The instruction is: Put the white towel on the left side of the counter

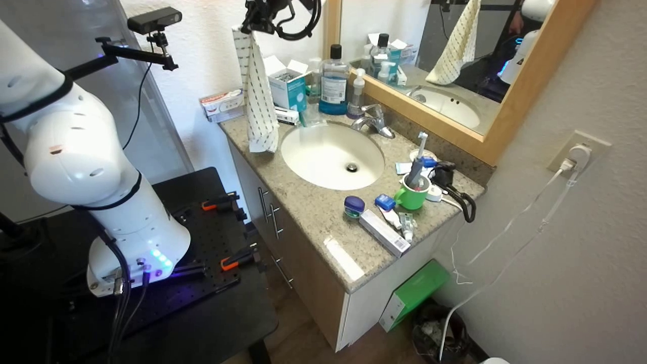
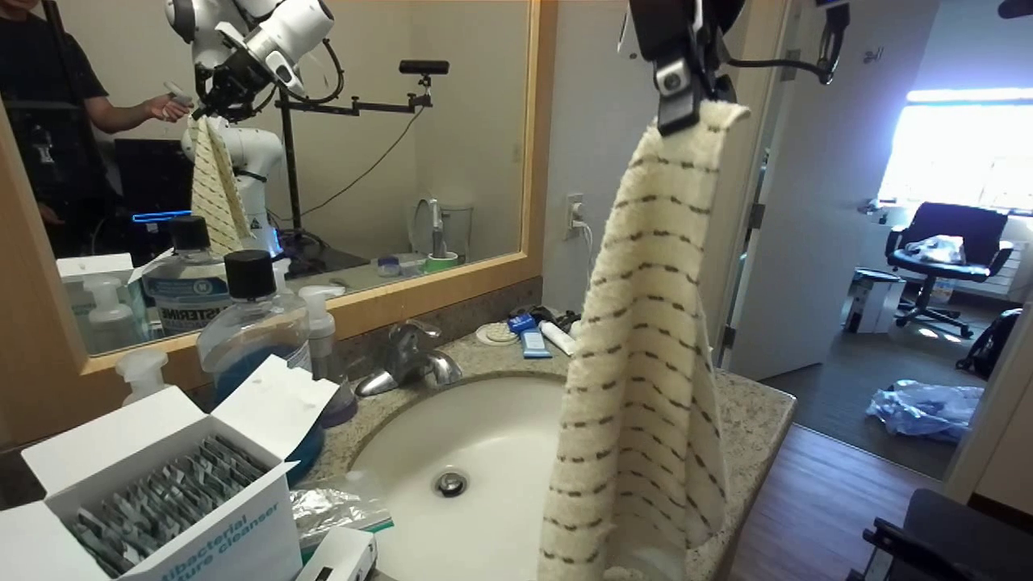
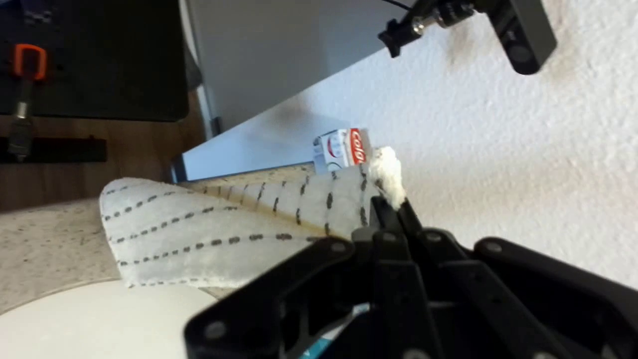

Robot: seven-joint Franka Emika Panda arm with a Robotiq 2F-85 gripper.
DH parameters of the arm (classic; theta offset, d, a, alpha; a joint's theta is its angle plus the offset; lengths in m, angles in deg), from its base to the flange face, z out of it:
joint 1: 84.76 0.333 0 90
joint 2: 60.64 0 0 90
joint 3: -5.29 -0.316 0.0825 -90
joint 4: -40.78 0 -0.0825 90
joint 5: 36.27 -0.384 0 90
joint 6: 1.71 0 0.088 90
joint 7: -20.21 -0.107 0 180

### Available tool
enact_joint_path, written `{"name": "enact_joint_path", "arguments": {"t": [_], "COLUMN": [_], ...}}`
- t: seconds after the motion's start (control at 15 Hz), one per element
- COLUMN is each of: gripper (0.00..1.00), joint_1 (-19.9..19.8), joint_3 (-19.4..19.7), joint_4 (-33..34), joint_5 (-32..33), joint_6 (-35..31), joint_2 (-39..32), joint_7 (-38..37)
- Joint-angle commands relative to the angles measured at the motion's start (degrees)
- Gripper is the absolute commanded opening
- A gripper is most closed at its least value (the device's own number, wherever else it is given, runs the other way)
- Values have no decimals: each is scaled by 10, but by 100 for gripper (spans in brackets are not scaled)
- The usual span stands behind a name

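Pickup looks done, the jaws clamped on the white towel [image 1: 258,96] at upper centre-left in an exterior view; laying it on the counter [image 1: 306,205] remains.

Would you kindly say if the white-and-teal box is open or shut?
Open: the box has its flaps spread, baring packets inside.

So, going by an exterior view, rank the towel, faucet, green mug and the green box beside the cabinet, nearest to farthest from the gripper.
1. White towel: pinched in the gripper, hanging down.
2. Faucet: on the counter, at the sink's edge.
3. Green mug: past the sink, toward the counter's opposite end.
4. Green box: below counter height, beside the cabinet.
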Motion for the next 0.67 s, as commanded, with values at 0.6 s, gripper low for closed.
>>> {"name": "enact_joint_path", "arguments": {"t": [0.6], "gripper": [1], "joint_1": [-39], "joint_3": [1], "joint_4": [28], "joint_5": [-16], "joint_6": [-37], "joint_2": [-4], "joint_7": [2]}}
